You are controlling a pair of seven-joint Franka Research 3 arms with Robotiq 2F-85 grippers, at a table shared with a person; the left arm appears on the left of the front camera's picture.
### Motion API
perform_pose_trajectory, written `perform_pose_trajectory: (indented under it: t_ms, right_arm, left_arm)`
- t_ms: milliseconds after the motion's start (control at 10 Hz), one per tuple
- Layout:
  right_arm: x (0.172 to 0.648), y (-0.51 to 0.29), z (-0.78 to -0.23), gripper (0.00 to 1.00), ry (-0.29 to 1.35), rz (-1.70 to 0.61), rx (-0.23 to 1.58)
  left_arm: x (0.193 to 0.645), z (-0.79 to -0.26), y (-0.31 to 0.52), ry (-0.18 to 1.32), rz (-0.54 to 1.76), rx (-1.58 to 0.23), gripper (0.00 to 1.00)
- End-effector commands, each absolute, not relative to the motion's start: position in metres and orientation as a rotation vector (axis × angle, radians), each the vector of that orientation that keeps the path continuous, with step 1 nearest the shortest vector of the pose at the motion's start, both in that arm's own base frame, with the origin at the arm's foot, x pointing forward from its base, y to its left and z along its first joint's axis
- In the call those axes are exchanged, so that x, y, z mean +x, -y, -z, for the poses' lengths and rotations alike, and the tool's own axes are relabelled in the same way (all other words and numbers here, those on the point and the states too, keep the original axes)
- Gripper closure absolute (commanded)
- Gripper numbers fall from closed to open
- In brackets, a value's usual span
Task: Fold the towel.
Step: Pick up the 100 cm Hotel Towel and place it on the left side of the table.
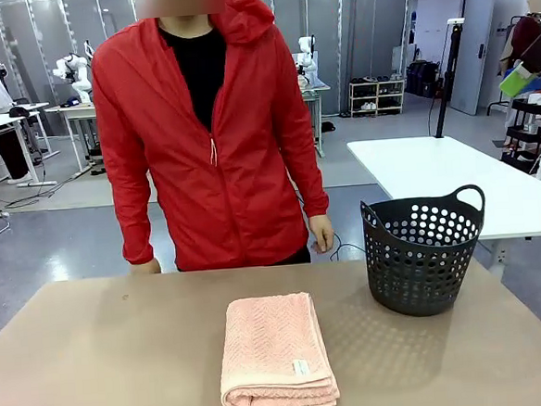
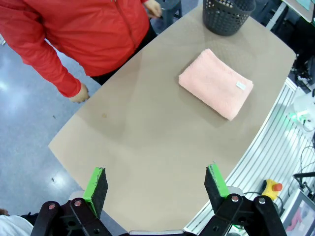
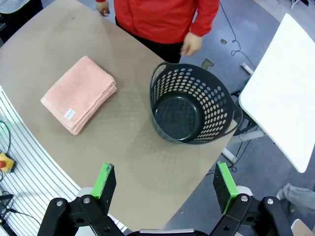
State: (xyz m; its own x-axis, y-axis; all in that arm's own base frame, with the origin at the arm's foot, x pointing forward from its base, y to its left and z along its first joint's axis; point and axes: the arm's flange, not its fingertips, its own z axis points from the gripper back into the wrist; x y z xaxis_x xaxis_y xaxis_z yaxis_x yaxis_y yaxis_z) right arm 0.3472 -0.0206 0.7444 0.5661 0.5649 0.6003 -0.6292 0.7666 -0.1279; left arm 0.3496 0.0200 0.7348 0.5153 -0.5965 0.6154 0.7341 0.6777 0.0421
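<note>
No legible text anywhere. Small white tag (image 1: 301, 367) sewn near the hem of the towel (image 1: 273, 350) — possibly printed, but too small and blurred to read, also in the left wrist and right wrist views. Nothing readable on the basket (image 1: 424, 253) or the table (image 1: 105, 363) — no brands, numbers or signs.

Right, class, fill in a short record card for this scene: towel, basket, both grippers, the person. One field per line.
towel: salmon-pink towel lying folded into a neat stack on the table, small label facing up
basket: black perforated basket upright beside the towel, apart from it, empty inside
left gripper: left gripper open, above the table, holding nothing
right gripper: right gripper open, above the table, holding nothing
person: person in a red jacket standing at the far edge, hands off the towel
</note>
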Motion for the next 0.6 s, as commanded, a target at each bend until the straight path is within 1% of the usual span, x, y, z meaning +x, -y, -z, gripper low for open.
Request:
perform_pose_trajectory:
  t_ms: [0, 200, 500]
  right_arm:
    - [0.347, 0.022, -0.745, 0.0, 0.665, -0.71, 0.104]
    - [0.347, 0.022, -0.745, 0.0, 0.665, -0.71, 0.104]
    - [0.347, 0.022, -0.745, 0.0, 0.665, -0.71, 0.104]
  left_arm:
    - [0.349, -0.734, -0.02, 0.638, 0.812, -0.24, 0.0]
    - [0.35, -0.735, -0.02, 0.642, 0.808, -0.236, 0.0]
    - [0.361, -0.686, -0.009, 0.628, 0.712, -0.37, 0.0]
